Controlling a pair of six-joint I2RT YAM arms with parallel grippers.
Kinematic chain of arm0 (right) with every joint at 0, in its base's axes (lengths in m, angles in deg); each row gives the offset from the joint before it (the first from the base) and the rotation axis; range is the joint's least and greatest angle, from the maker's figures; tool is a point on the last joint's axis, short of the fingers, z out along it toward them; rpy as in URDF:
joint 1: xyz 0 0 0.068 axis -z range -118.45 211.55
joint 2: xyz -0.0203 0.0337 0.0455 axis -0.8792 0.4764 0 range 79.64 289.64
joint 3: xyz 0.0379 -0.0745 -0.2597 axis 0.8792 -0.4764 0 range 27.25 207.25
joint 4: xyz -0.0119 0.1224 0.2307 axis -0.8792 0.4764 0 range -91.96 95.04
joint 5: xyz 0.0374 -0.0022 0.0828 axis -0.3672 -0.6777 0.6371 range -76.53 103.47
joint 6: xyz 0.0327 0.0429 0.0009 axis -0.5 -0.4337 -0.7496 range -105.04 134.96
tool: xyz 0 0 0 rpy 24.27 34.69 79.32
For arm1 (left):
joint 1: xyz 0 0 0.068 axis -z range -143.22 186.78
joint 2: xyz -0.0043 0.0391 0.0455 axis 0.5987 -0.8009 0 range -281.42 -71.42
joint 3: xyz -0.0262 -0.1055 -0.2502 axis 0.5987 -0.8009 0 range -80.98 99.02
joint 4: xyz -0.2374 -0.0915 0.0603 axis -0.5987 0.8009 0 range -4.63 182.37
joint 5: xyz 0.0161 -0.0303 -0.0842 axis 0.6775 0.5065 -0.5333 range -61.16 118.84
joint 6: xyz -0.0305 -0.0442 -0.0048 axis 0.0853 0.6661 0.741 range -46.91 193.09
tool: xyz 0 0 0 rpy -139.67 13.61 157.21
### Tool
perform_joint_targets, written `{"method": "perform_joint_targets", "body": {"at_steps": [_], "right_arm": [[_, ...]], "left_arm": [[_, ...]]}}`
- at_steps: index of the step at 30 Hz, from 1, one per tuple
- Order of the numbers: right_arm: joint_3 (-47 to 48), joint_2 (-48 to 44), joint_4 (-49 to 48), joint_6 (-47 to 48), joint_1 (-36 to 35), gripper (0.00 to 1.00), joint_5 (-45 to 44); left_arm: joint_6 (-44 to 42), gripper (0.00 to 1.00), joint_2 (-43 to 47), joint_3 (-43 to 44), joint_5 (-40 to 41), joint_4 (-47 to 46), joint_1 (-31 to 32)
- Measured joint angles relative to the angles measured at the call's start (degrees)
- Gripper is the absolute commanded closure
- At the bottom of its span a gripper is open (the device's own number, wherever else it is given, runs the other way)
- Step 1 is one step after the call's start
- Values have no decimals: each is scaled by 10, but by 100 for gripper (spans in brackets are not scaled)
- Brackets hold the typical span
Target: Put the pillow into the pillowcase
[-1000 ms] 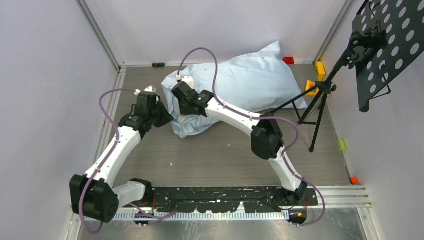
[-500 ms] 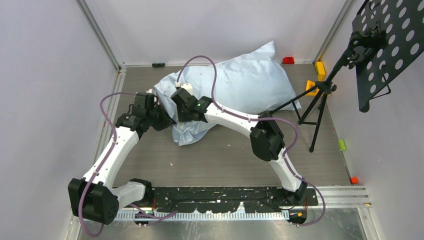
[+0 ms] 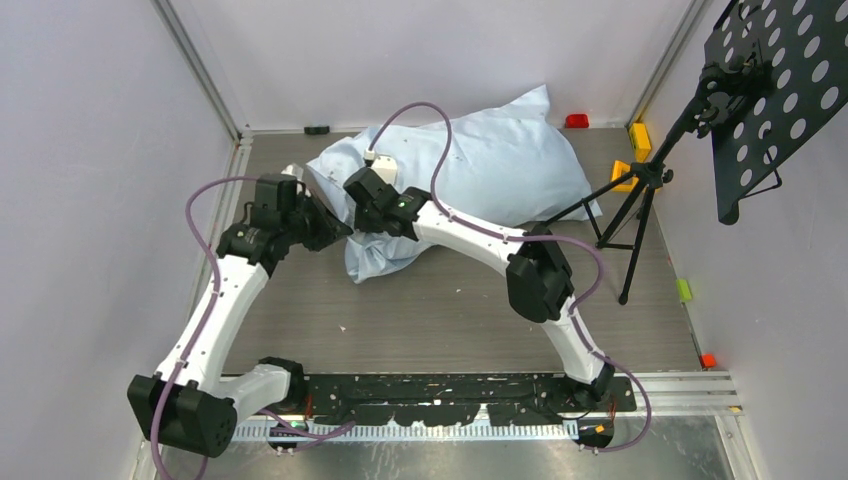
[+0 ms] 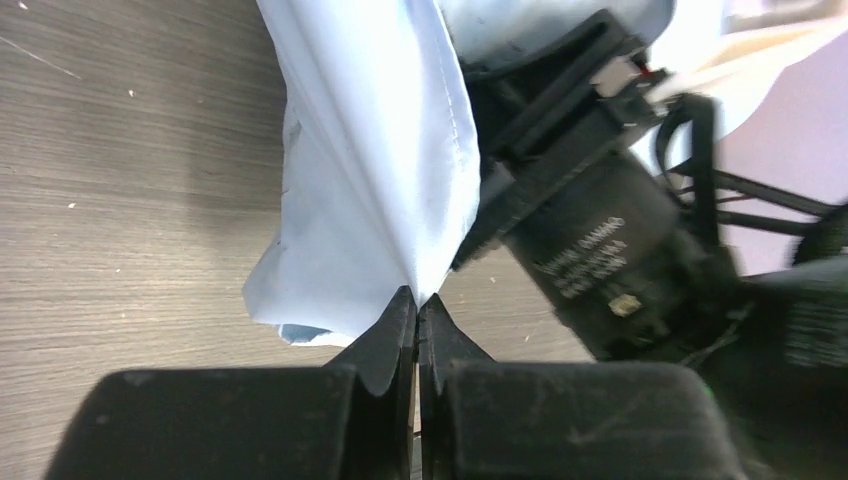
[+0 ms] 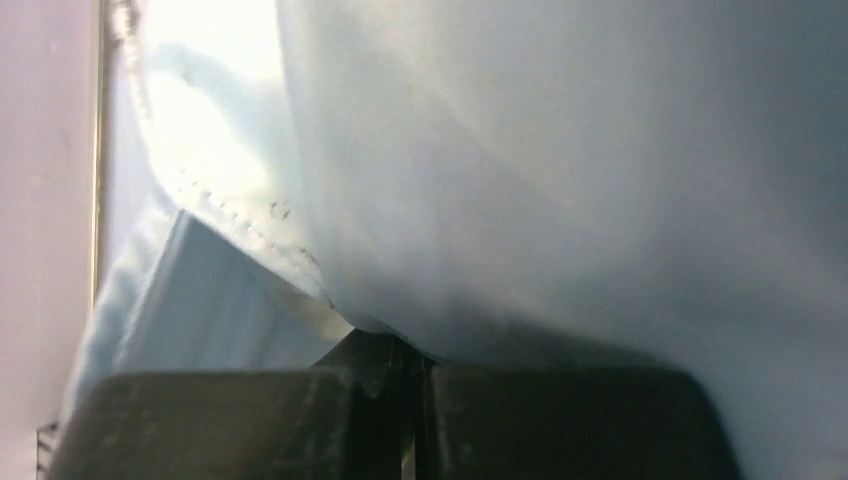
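Note:
The light blue pillowcase (image 3: 500, 160) lies bulging at the back middle of the table, its loose near-left end drooping onto the wood. The pillow is hidden; no white stuffing shows. My left gripper (image 3: 340, 231) is shut on a hem corner of the pillowcase (image 4: 370, 150), the cloth pinched at its tips (image 4: 417, 300). Right beside it, my right gripper (image 3: 362, 220) is shut on the same end of the pillowcase (image 5: 550, 150), with fabric draped over its tips (image 5: 405, 345). The left wrist view shows the right gripper's black body (image 4: 590, 240) just right of the cloth.
A black tripod stand (image 3: 640, 190) with a perforated black board (image 3: 780, 90) stands at the right, one leg touching the pillowcase. A red block (image 3: 577, 121) and yellow blocks (image 3: 640, 135) sit at the back right. Walls close in left, back and right.
The left arm has risen a little with the hem, lifting that corner of the pillowcase. The right gripper shifted slightly back with its cloth. Both stayed shut.

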Motion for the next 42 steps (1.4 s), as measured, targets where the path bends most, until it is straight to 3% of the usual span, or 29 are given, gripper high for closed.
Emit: {"method": "perform_joint_targets", "body": {"at_steps": [4,9,14,17,22,29,37,42], "right_arm": [[-8,7,-26,-22,-12,100,-58],[-106,-14,-113,-32,-37,99,-84],[-150,-40,-135,-13,-39,61,-60],[-145,-55,-123,13,-35,55,-28],[-93,-64,-73,60,-26,55,24],[-83,-76,-14,124,-27,76,55],[-82,-28,28,150,-58,83,63],[-67,36,14,143,-56,73,68]], "left_arm": [[12,100,9,43,21,31,-2],[21,100,13,44,46,60,-16],[24,100,7,9,40,42,-35],[24,100,7,-24,35,14,-35],[24,100,8,-75,30,-5,-35],[23,100,32,-85,33,-6,-35],[23,100,36,-48,24,24,-38],[12,100,52,26,44,92,-38]]}}
